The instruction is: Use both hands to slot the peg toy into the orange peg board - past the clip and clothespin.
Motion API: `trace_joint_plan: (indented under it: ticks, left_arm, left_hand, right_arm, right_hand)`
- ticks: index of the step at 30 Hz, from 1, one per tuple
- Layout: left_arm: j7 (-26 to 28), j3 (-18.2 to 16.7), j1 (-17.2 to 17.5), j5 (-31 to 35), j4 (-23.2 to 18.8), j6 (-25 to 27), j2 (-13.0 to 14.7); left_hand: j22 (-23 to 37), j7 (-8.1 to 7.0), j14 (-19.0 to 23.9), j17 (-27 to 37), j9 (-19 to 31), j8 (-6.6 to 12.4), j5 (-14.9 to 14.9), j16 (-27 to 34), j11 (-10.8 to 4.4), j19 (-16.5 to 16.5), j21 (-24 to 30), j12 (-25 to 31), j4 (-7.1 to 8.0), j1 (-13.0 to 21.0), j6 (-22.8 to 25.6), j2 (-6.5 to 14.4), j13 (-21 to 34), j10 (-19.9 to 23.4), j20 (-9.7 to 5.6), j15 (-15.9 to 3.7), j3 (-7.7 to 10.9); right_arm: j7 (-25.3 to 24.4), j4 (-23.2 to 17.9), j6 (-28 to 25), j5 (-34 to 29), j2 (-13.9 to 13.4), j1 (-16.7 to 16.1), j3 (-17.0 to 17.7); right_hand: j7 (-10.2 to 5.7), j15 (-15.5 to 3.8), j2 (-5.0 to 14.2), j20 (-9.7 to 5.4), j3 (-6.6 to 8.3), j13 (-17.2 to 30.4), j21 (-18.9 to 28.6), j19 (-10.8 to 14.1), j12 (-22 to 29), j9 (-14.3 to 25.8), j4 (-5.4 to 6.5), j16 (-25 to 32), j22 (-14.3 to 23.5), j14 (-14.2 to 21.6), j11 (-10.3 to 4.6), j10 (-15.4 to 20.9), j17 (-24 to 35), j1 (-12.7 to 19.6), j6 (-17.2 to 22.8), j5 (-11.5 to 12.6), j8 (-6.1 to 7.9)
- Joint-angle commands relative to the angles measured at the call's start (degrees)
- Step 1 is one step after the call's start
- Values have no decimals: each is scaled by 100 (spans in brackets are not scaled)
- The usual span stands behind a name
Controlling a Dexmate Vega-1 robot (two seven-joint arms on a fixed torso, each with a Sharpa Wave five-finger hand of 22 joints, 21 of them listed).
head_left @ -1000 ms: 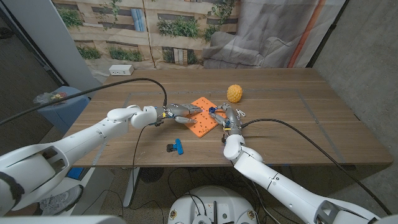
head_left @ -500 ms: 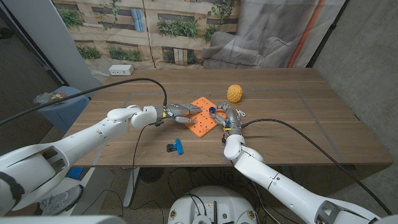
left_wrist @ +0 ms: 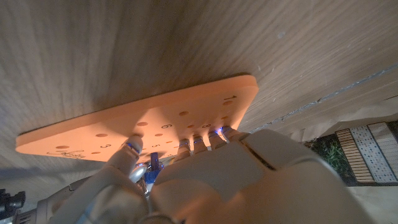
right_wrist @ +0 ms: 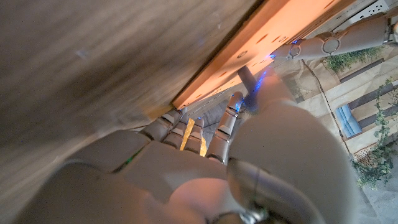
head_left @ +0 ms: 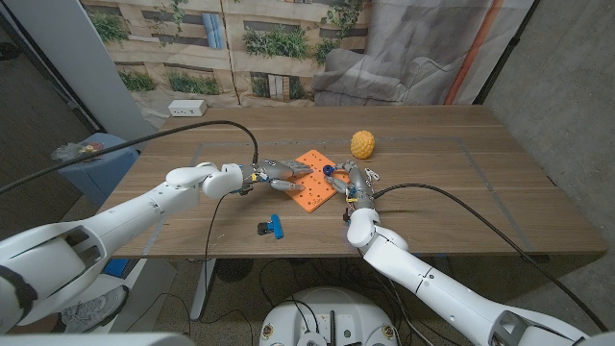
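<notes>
The orange peg board (head_left: 313, 182) lies at the middle of the table, with rows of small holes showing in the left wrist view (left_wrist: 155, 121). My left hand (head_left: 278, 173) reaches in from the board's left side and sets its spread fingertips (left_wrist: 132, 147) on the board's top face. My right hand (head_left: 348, 183) stands at the board's right edge and pinches a small blue peg toy (head_left: 329, 171), whose stem (right_wrist: 250, 87) points at the board's top face. A blue and black clothespin (head_left: 272, 227) lies nearer the front edge.
A yellow knobbly ball (head_left: 362, 144) sits behind the board. A small wire clip (head_left: 371, 176) lies just right of my right hand. A white power strip (head_left: 185, 108) is at the far left back. Black cables cross the table to both arms.
</notes>
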Motion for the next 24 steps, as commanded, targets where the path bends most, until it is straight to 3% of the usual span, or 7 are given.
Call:
trace_joint_plan:
  ticks: [1,19,24]
  left_arm:
    - [-171,-14,48,-10,-69,28,31]
    - [-111,-44,81,42,-132,12,69]
    - [-88,-53,99,65,-159,27,74]
  left_hand:
    - [48,-5,144,69,49,44,6,57,-43,76,54,41,4,27,302,492,37,240,-780,-390,39]
    - [48,-9,143,68,49,43,5,56,-34,76,53,42,8,30,298,497,36,244,-782,-389,42]
    - [48,-6,144,69,49,43,5,57,-40,75,52,43,13,29,297,497,36,246,-784,-392,43]
  right_arm:
    - [64,-33,69,8,-48,-9,-17]
    - [273,-168,180,27,-193,-40,-25]
    - [352,-207,222,46,-245,-46,-10]
  right_hand:
    - [-1,39,-76,229,-39,31,17,14,-16,-14,17,-23,35,-16,9,-76,1,16,-104,-22,-51]
    - [2,177,-114,339,-62,42,1,-270,-40,-126,73,-143,38,-295,153,-454,19,-114,-700,-37,-346]
    - [3,244,-124,365,-82,46,7,-362,-44,-187,102,-184,38,-401,191,-620,27,-218,-950,-40,-483]
